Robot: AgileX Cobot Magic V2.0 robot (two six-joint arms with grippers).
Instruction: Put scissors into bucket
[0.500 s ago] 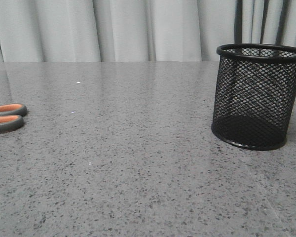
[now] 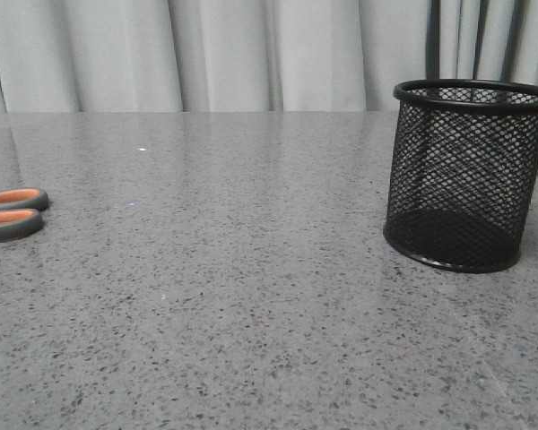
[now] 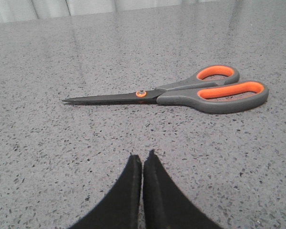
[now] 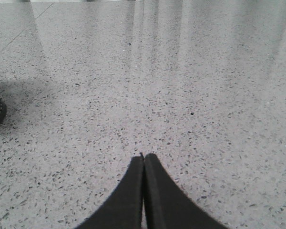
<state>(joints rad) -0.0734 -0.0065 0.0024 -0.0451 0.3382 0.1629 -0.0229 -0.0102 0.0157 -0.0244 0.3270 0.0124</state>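
scissors (image 3: 181,90) lie flat on the table (image 2: 251,296) (blades closed), well apart from the upright bucket (image 2: 466,175); left gripper (image 3: 142,162) and right gripper (image 4: 143,160) both clenched, empty.

i work at a bare test bench, likely a lab: a grey speckled stone-look tabletop (image 2: 251,296), pale pleated curtains (image 2: 206,54) closing off the back, and only a black mesh bucket (image 2: 466,175) and scissors (image 3: 181,90) set out.
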